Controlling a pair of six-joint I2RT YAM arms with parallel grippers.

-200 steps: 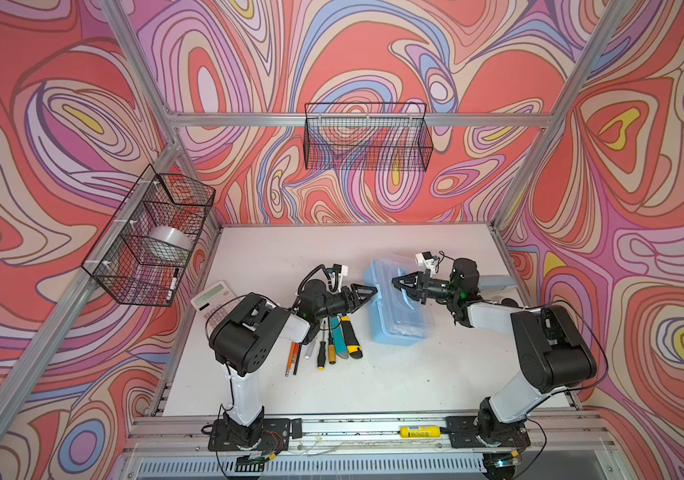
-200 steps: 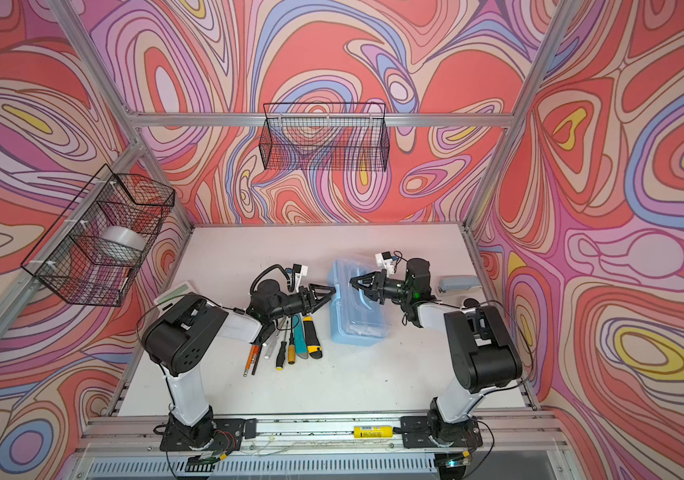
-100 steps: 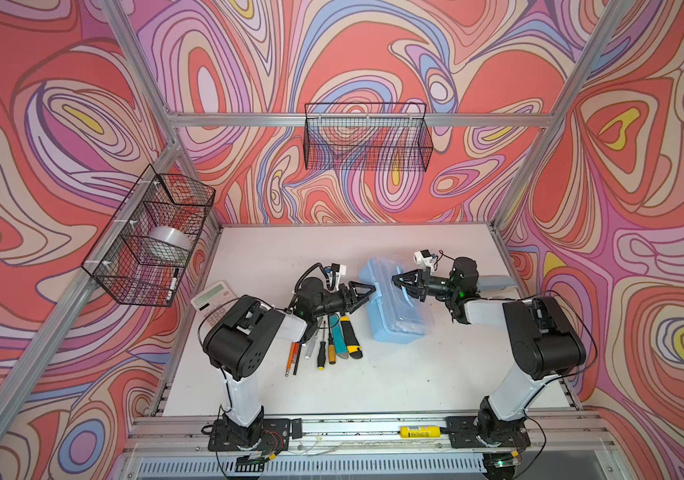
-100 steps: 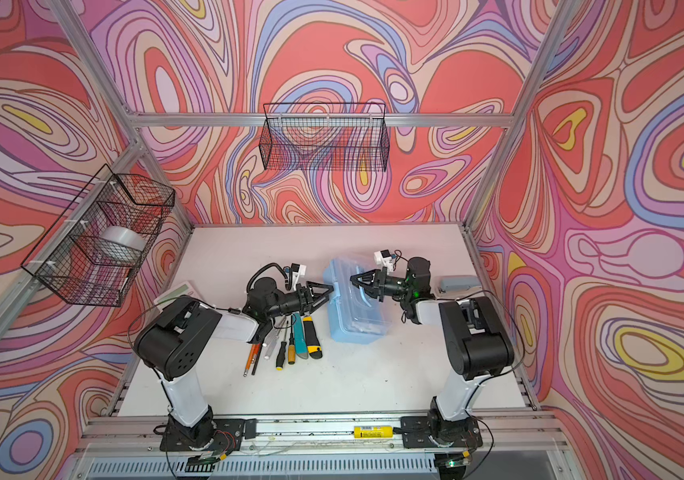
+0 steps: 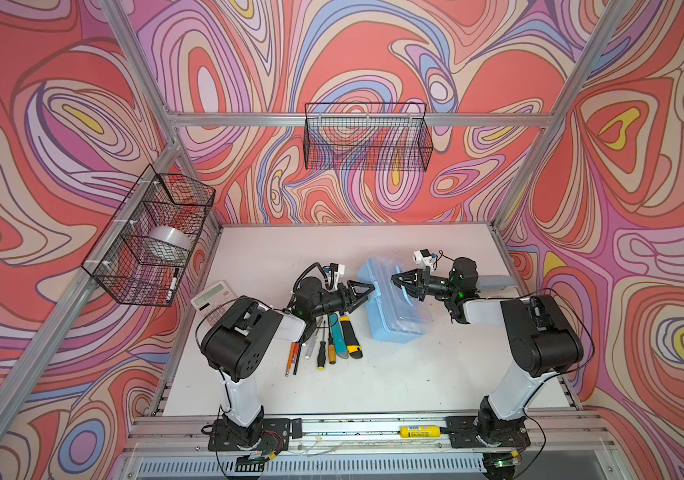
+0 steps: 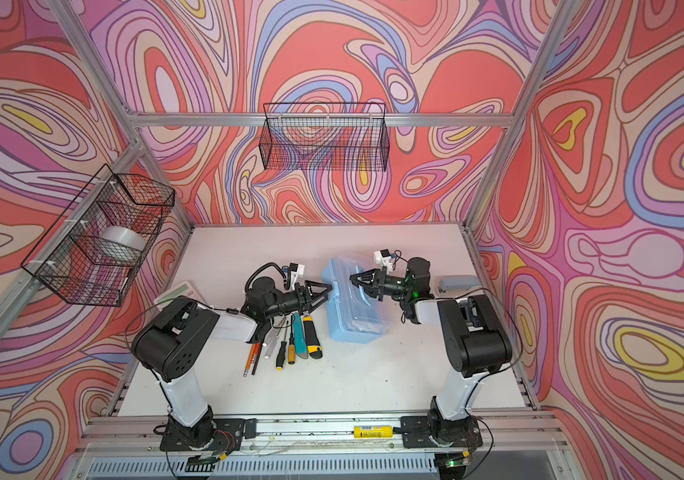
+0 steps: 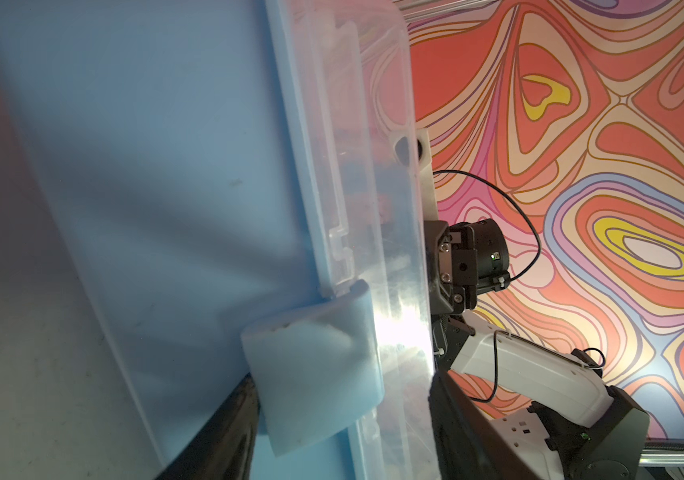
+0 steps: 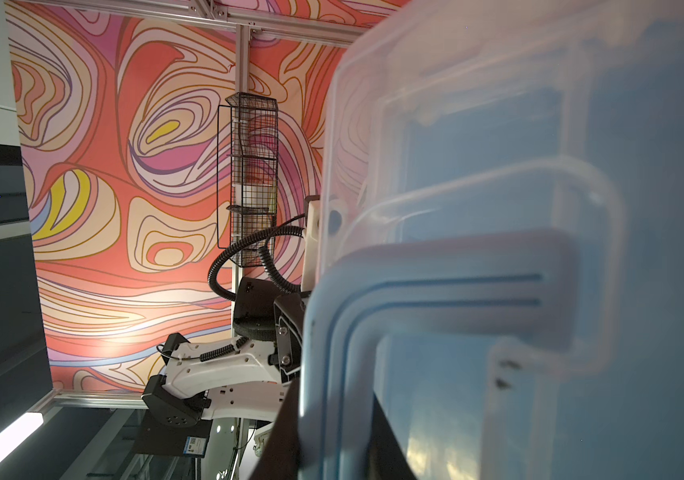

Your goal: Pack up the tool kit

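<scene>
On the box point(image 5: 398, 322), right tool point(image 5: 406, 287) still pinches handle point(image 8: 435, 291); left tool point(image 5: 363, 298) stays spread around latch point(image 7: 315, 365).

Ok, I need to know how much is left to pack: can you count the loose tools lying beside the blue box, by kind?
Utility knives: 2
Screwdrivers: 3
Slim rods, orange and dark, kind unclear: 2
Total: 7 beside the blue box; the left arm may hide more.
</scene>
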